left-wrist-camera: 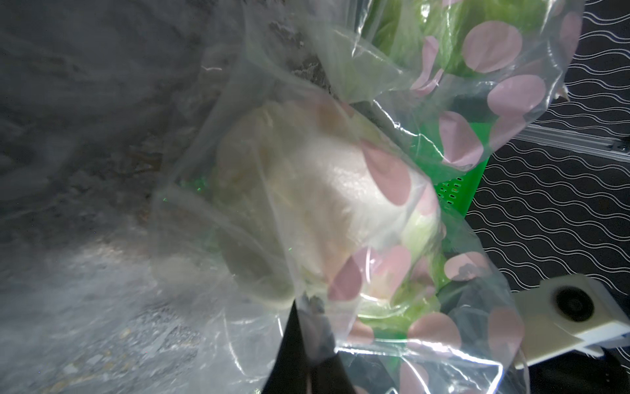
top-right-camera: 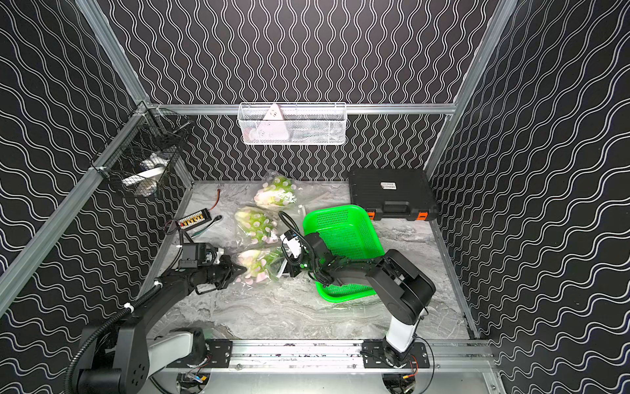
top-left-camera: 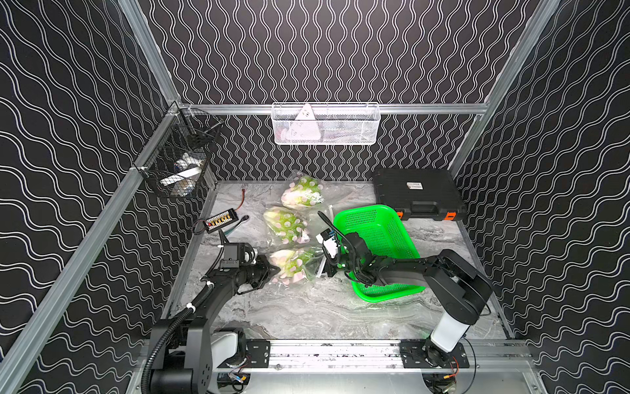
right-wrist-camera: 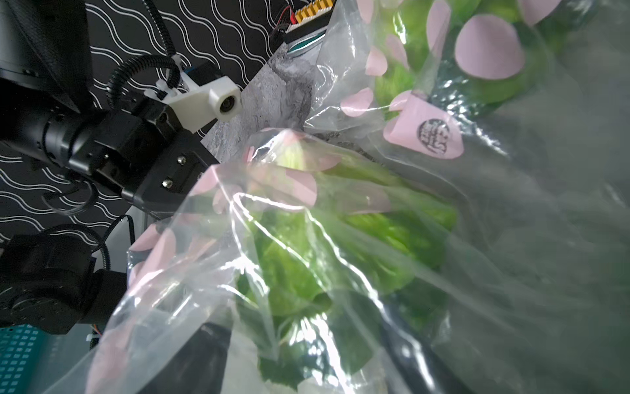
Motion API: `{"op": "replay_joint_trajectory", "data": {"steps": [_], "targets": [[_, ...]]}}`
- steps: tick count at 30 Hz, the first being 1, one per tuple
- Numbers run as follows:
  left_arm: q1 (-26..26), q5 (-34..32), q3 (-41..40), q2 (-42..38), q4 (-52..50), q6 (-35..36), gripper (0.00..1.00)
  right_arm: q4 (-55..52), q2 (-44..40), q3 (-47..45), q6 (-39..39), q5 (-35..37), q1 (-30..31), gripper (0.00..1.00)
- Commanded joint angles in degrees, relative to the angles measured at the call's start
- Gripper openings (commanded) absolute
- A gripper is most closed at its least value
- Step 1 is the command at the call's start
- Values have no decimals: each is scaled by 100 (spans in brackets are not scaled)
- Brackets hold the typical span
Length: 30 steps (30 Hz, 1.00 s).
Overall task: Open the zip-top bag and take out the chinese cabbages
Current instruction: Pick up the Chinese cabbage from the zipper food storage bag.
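Chinese cabbages (top-left-camera: 287,227), three of them, are seen on the marble bench (top-left-camera: 306,310), each wrapped in its own clear, pink-dotted zip-top bag, lined up along the green basket (top-left-camera: 370,221). The nearest bag (top-left-camera: 295,267), by the basket's near end, is attended from both ends. Its white-stalk end is pinched by the left hand (top-left-camera: 274,271), clamped shut on the film. At the leafy end, just beside the basket, the right hand (top-left-camera: 326,267) is set, its fingers (right-wrist-camera: 204,346) held apart and glimpsed through the plastic. No cabbage has been taken out yet.
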Motion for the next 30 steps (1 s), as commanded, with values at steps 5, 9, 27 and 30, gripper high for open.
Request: {"op": "replay_joint_trajectory", "data": {"steps": [5,9,27,30], "targets": [[-1,-170,87,-43,-253,176,0,-528,368,415,244,-341,10,71],[0,-218,64,-32,-278,206,0,-508,624,629,294,-531,60,62],[0,-246,42,207,-278,305,0,-612,573,267,-198,-544,-4,30],[-1,-233,42,247,-251,301,0,-282,623,191,-66,-716,-102,28]]}}
